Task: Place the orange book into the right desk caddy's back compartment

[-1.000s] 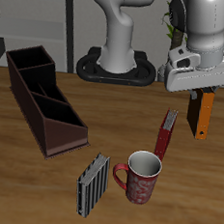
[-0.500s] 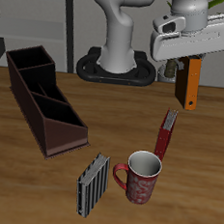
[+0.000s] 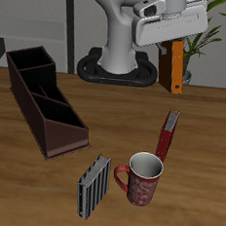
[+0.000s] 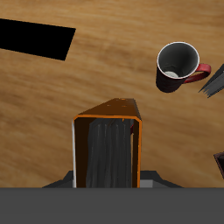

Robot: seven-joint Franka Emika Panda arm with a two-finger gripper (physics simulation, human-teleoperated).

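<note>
The wooden table (image 3: 205, 143) fills the scene, with light shelving and a plant behind the robot's base. On it, the desk caddy (image 3: 42, 98) lies at an angle, its big back compartment (image 3: 26, 62) at the far end and nothing in it yet. Nearer the table's front edge stand a red mug (image 3: 143, 177), a grey striped book (image 3: 93, 186) just beside it, and a slim red book (image 3: 168, 133) a little farther back.

What has changed is the arm. Over the last second the gripper (image 3: 174, 38) has risen and swung across the table toward the caddy's side, carrying the orange book (image 3: 172, 64) with it — a second ago the book hung low near the red book, and now it rides high in front of the plant, well clear of everything on the table. Its tilt looks slightly altered too. The jaws are clamped on the book's upper part; the wrist view shows the book (image 4: 107, 144) held firmly below the camera, with the mug (image 4: 179, 65) far beneath.

For the task, this reads as the carry phase — the pick-up is done and the placing is not. The book is still well apart from the back compartment, so more travel toward the caddy and a lowering remain.
</note>
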